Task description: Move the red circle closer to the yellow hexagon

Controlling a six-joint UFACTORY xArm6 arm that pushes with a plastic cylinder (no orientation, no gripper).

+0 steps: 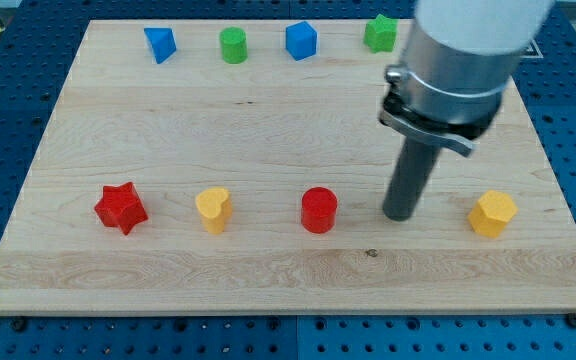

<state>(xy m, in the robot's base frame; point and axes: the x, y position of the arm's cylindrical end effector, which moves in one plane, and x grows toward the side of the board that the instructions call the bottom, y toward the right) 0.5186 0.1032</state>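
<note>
The red circle (319, 210) stands on the wooden board near the view's bottom, about at mid-width. The yellow hexagon (492, 213) stands at the same height toward the view's right. My tip (399, 215) rests on the board between them, closer to the red circle, a short gap to its right and not touching it. The rod rises from there up to the arm's grey body at the view's top right.
A red star (120, 207) and a yellow heart (213, 209) stand left of the red circle. Along the view's top are a blue block (159, 44), a green circle (233, 45), a blue cube (301, 40) and a green star (379, 33). The wooden board (268, 280) lies on a blue perforated table.
</note>
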